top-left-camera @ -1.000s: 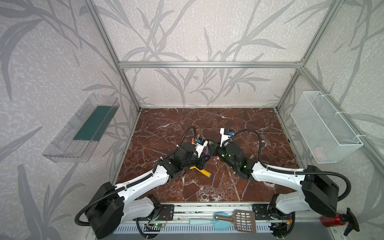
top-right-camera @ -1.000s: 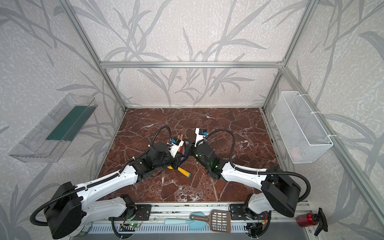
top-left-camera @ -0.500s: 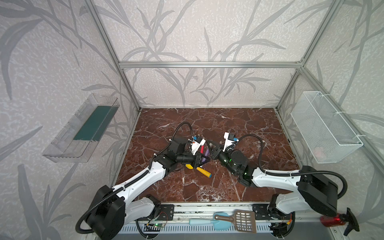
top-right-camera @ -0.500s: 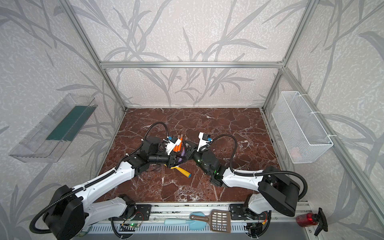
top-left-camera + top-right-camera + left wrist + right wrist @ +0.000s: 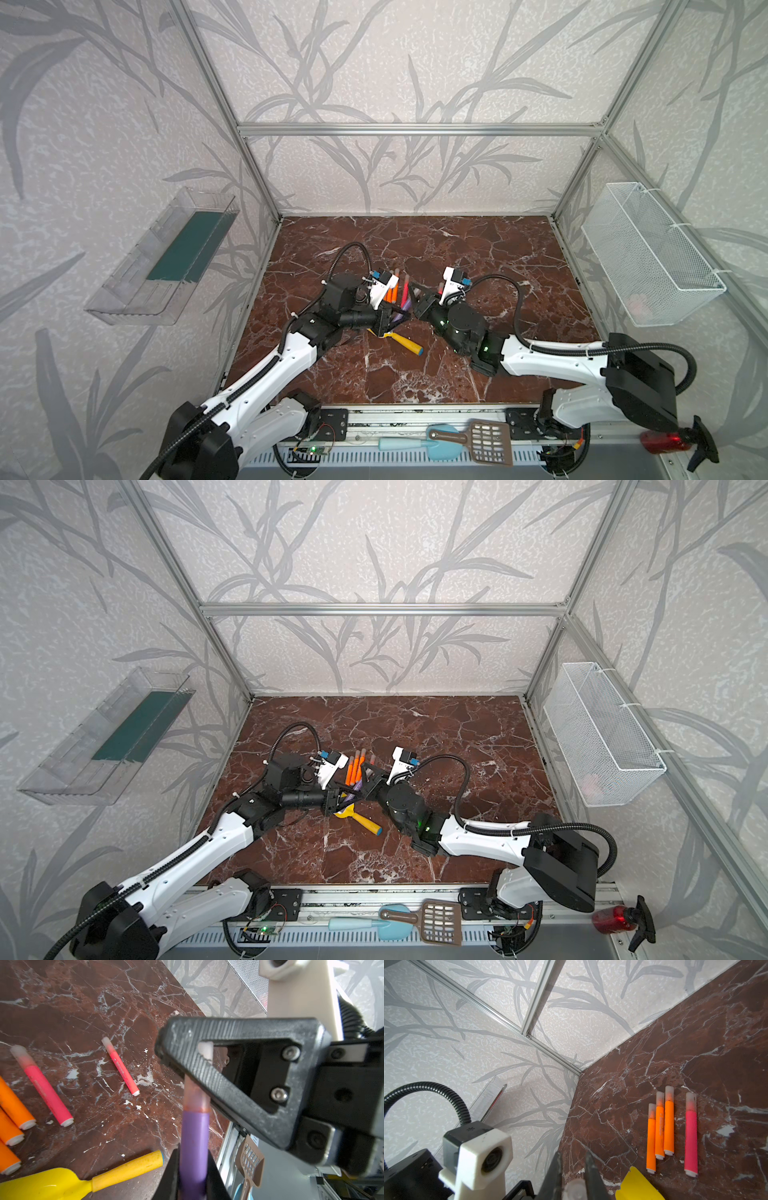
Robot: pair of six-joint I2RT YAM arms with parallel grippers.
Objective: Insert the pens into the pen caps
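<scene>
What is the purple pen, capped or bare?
Capped: a short translucent pinkish plastic cap covers the tip of the thin purple marker pen.

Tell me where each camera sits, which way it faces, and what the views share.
Top views: high at the front, looking down on the table; left arm and right arm show.
Right wrist: behind the right gripper, facing the table's back-left corner; its fingers and the left wrist camera show.
Left wrist: behind the left gripper, facing along the purple pen and pen cap to the right gripper; its fingers show.
All share: orange pens, yellow shovel.

Purple pen (image 5: 194,1142); orange pens (image 5: 668,1126); yellow shovel (image 5: 41,1185); red-brown, white-veined marble table (image 5: 457,249).
</scene>
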